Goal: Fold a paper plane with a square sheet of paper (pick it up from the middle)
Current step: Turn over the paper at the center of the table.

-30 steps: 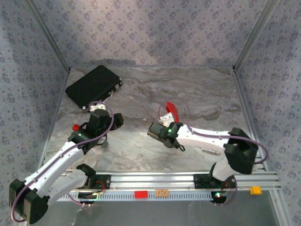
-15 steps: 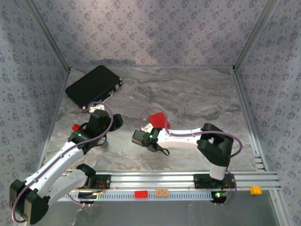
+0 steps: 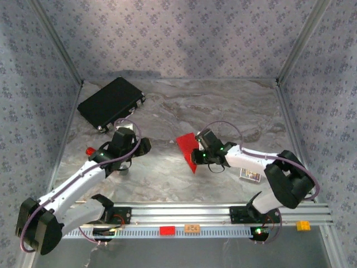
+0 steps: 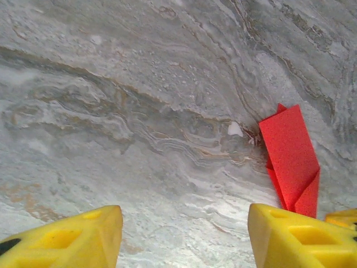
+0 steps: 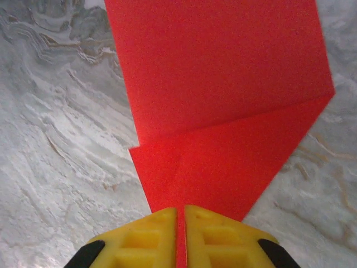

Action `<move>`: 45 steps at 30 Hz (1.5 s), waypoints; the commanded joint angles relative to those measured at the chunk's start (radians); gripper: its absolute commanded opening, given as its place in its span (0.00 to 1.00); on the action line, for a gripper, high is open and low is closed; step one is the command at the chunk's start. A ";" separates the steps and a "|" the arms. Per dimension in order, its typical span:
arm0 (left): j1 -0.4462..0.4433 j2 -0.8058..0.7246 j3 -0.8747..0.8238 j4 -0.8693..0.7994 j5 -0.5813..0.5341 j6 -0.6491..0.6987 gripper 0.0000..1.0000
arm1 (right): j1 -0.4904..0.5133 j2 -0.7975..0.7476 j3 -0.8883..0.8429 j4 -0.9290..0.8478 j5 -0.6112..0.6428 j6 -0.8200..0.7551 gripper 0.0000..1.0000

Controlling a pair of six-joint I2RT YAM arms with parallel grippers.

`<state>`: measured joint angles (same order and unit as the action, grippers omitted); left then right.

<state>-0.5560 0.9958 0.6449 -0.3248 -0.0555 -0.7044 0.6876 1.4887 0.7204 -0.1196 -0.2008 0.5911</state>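
Here the right gripper [image 5: 180,215], bottom centre of its wrist view, pinches the creased red paper [image 5: 223,84]; the left gripper [image 4: 181,223] gapes wide over the table [image 4: 139,84].

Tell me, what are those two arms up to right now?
Right gripper shut on red paper, partly folded. Left gripper open, empty. Black case well away.

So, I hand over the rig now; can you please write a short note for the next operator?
Left gripper: open, empty, above the marble table.
Right gripper: shut on the edge of the red paper.
Paper: near the table centre, creased into a wedge.
Done: paper picked up, first folds made.
Left: finish the folds into a narrow pointed dart.
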 commanded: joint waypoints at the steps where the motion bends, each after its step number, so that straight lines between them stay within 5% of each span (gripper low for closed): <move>1: 0.009 0.022 0.005 0.050 0.067 0.001 0.57 | -0.035 0.056 0.004 0.145 -0.188 0.027 0.11; 6: 0.022 0.039 0.007 0.056 0.096 -0.004 0.57 | -0.056 0.158 0.044 0.139 -0.206 0.029 0.09; 14: 0.060 0.049 -0.001 0.083 0.151 -0.006 0.66 | -0.062 0.187 -0.014 0.136 -0.106 0.242 0.07; 18: 0.074 0.057 -0.005 0.101 0.178 -0.009 0.75 | -0.052 0.128 -0.085 0.162 -0.019 0.440 0.07; 22: 0.082 0.060 -0.020 0.136 0.206 -0.019 0.88 | -0.015 0.076 -0.243 0.377 0.072 0.765 0.06; 27: 0.089 0.061 -0.040 0.168 0.238 -0.034 0.90 | 0.088 0.026 -0.308 0.461 0.225 0.940 0.06; 31: 0.091 0.068 -0.053 0.216 0.295 -0.043 0.78 | 0.099 -0.038 -0.280 0.446 0.217 0.860 0.06; 38: 0.089 0.162 -0.068 0.372 0.451 -0.108 0.46 | 0.073 -0.291 -0.244 0.152 0.343 0.627 0.08; 45: 0.005 0.335 0.025 0.431 0.488 -0.120 0.27 | -0.048 -0.407 -0.289 0.070 0.233 0.479 0.14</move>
<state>-0.5117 1.2839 0.6037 0.0422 0.3820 -0.8207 0.6781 1.1053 0.4553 0.0357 0.0647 1.1755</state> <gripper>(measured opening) 0.283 0.137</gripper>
